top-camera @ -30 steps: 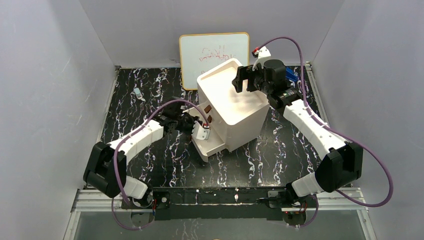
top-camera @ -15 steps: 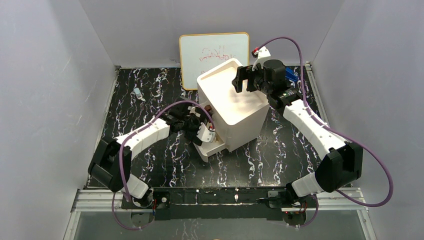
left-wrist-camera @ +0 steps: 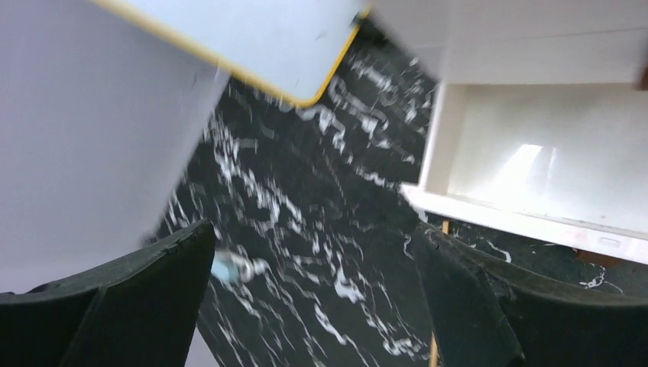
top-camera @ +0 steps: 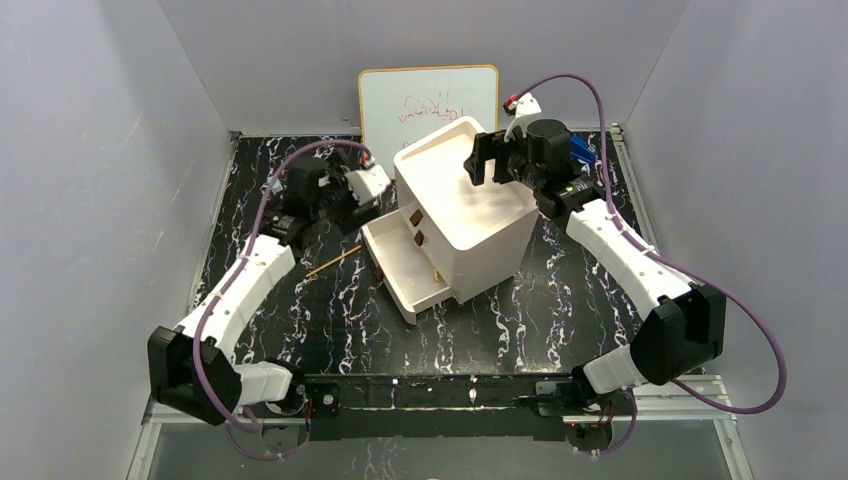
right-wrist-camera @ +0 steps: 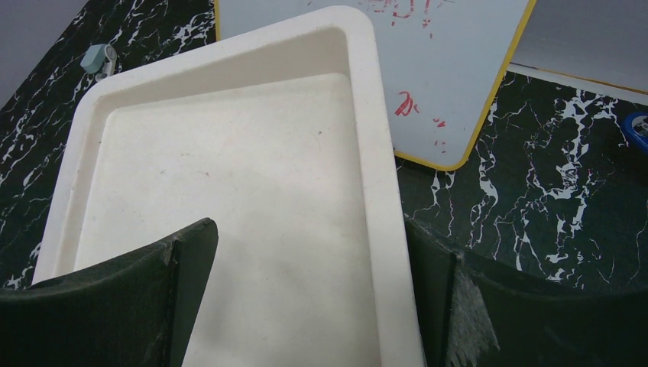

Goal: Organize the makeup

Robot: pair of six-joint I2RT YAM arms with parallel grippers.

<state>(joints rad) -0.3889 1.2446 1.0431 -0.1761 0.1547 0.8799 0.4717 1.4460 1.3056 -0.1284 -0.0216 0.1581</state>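
Note:
Of the makeup, only a small gold item in the drawer and a gold-tan pencil (top-camera: 333,263) show, the pencil lying on the black marbled table left of the white drawer box (top-camera: 470,215); the left wrist view catches part of the pencil (left-wrist-camera: 433,350). One drawer (top-camera: 392,250) stands pulled out, and the left wrist view shows a bare white part of the drawer's inside. My left gripper (top-camera: 345,195) (left-wrist-camera: 313,229) hangs open and empty above the table beside the box. My right gripper (top-camera: 490,160) (right-wrist-camera: 309,225) hovers open and empty over the box's tray-like top (right-wrist-camera: 229,168).
A whiteboard (top-camera: 428,110) with red scribbles leans on the back wall behind the box. A small pale-blue object (top-camera: 275,185) (left-wrist-camera: 229,267) lies at the table's back left. A blue item (right-wrist-camera: 638,126) sits at the far right. Grey walls close in three sides.
My left gripper let go at the drawer front, opened, and rose back and left. The drawer and a pencil on the table now show. The right arm has not moved.

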